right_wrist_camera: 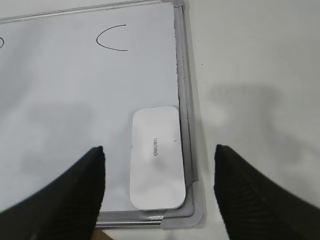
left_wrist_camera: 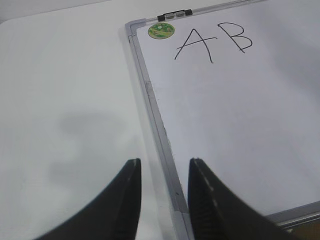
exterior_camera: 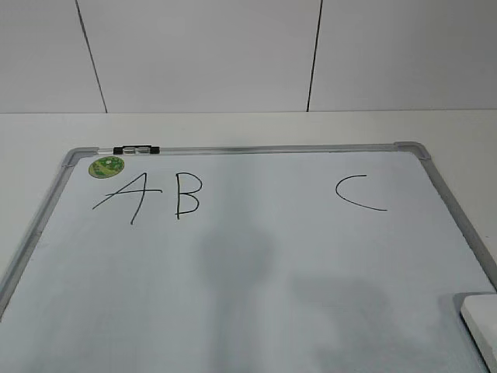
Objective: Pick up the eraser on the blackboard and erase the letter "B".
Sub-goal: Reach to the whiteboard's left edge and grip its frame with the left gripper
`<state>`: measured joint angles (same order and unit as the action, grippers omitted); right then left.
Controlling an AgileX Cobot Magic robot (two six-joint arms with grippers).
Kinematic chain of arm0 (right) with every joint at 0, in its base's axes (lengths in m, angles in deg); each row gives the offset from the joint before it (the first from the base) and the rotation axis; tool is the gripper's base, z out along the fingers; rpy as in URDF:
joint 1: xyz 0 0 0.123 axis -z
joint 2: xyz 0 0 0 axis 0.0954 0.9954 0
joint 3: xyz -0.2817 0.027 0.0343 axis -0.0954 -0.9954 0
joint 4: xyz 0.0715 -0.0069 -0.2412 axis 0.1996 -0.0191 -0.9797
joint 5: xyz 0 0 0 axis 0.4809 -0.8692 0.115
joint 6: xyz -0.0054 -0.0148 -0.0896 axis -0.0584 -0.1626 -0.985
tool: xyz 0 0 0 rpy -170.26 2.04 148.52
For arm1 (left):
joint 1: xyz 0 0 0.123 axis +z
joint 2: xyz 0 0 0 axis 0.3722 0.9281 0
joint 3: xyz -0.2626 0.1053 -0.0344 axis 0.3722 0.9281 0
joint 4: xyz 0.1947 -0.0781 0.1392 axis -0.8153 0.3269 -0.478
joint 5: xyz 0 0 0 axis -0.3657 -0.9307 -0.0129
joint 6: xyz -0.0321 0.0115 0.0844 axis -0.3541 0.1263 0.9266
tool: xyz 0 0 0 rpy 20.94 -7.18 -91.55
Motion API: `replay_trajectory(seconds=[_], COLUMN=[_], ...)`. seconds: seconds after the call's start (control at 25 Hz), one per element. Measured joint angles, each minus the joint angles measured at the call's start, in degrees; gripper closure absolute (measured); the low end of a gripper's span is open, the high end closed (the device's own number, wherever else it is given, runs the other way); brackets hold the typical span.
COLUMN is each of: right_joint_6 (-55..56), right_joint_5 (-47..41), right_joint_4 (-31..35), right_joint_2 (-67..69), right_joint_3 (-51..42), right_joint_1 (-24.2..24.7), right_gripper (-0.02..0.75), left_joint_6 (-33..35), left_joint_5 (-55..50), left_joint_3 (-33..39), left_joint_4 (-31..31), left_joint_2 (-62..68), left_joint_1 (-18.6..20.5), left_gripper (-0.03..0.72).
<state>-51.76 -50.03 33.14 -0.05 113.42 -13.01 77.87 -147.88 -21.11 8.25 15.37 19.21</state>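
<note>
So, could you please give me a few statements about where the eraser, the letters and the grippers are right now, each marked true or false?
1. The eraser lies on the blackboard near its right frame. True.
2. The letter "B" is already wiped away. False: it is intact.
3. The right gripper grips the eraser. False: its jaws are open, apart from it.
4. The green sticker sits left of the "A". True.
5. The left gripper is open. True.

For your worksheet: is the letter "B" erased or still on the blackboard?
Still on: the letter "B" stands whole on the blackboard.
</note>
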Motion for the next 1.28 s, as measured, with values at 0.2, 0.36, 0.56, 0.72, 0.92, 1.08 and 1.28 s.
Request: replay_trajectory(seconds=[0.2,0.36,0.56,0.72,0.92,1.08,1.28], right_joint_6=[0.73,0.84,0.84,0.84,0.84,0.84,0.84], right_joint_5=[0.00,-0.49,-1.86,-4.13,-4.38,-4.38,-4.38], right_joint_4=[0.89,1.84,1.84,2.29,4.98,6.45,7.12], right_joint_2=[6.47,14.35,24.13,32.87,41.15,46.17,52.06], right_joint_3=[0.10,1.70,5.33,8.19,9.49,10.16,10.29], right_joint_1=[0.00,0.00,0.00,0.00,0.00,0.00,0.00], right_gripper=[0.188,0.188,0.188,0.188,0.188,0.188,0.188], left_joint_6=[0.00,0.00,0.00,0.00,-1.38,-4.52,-5.85], left_joint_5=[0.00,0.00,0.00,-0.33,-0.41,-0.55,-2.17], left_joint_3=[0.00,0.00,0.00,-1.18,-5.12,-8.52,-12.15], left_joint_4=[0.24,0.34,0.57,1.44,1.67,1.71,1.85], left_joint_2=[0.00,0.00,3.26,11.45,21.34,29.69,42.44], left_joint_1=[0.00,0.00,0.00,0.00,0.00,0.00,0.00], left_gripper=[0.447,0.447,0.447,0.447,0.447,0.447,0.447])
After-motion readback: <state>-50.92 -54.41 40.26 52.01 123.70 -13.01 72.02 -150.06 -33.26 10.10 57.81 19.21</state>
